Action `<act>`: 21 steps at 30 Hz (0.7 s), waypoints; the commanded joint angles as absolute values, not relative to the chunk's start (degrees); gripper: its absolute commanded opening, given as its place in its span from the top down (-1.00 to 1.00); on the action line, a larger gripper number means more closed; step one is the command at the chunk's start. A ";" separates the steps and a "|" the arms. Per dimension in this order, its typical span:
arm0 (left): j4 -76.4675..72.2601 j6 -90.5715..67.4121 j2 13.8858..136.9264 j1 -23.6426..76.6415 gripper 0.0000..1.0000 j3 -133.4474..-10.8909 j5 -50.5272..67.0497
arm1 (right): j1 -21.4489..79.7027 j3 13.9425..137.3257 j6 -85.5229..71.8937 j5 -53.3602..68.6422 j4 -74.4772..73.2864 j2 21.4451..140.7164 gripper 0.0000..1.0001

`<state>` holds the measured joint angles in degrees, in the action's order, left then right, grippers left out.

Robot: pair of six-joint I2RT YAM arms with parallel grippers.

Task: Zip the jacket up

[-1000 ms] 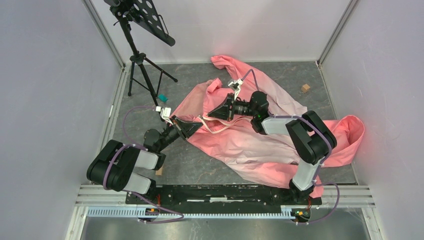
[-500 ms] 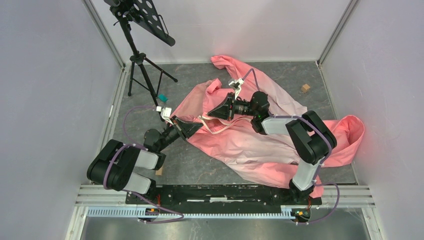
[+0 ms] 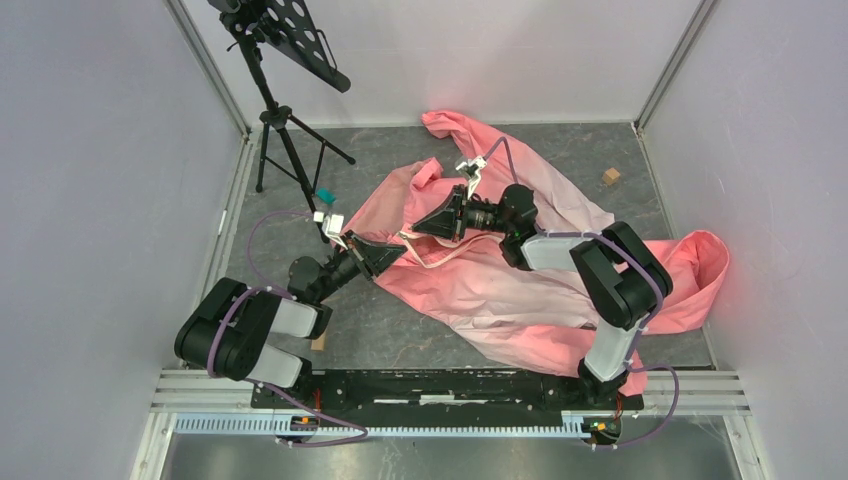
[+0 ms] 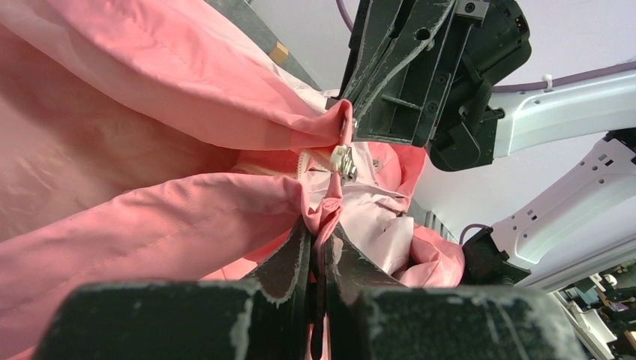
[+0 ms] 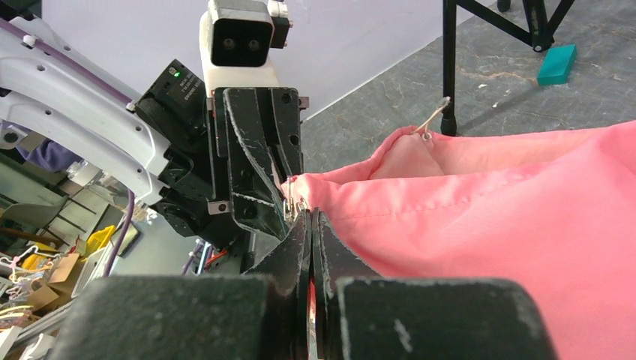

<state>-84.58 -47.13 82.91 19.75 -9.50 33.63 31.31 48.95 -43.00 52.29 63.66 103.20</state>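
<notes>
The salmon-pink jacket (image 3: 500,285) lies spread over the grey floor. My left gripper (image 3: 396,251) is shut on a fold of its front edge, and the pinched fabric shows between the tips in the left wrist view (image 4: 321,223). My right gripper (image 3: 416,228) faces it tip to tip and is shut on the opposite edge (image 5: 310,215). The small metal zipper slider (image 4: 342,161) hangs between the two grippers on the pale zipper tape. It also shows in the right wrist view (image 5: 291,204). The zipper's length is only partly hidden in folds.
A black tripod stand (image 3: 285,130) rises at the back left, with a teal block (image 3: 325,194) by its foot. A small wooden cube (image 3: 610,176) sits at the back right. Another wooden block (image 3: 318,343) lies by the left arm. Walls close in on three sides.
The right gripper and its wrist have shifted slightly to the left, toward the left gripper. Both grips on the jacket are unchanged.
</notes>
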 commanded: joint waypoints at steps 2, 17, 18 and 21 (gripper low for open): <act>-89.12 -47.64 83.52 20.24 0.96 -10.71 35.16 | 32.81 51.29 -46.52 49.55 71.28 103.65 0.99; -89.17 -46.57 82.28 22.41 0.95 -8.17 29.55 | 35.24 56.58 -50.04 43.61 69.91 105.86 0.99; -89.12 -46.66 82.13 22.50 0.96 -7.97 28.87 | 35.29 56.56 -50.39 43.59 70.56 106.01 0.99; -89.10 -48.36 81.55 22.50 0.93 -7.06 25.13 | 35.33 56.36 -50.58 43.78 71.30 105.94 1.00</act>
<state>-85.93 -47.13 82.59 21.56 -8.67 28.49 34.61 53.45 -49.91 45.84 66.32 106.00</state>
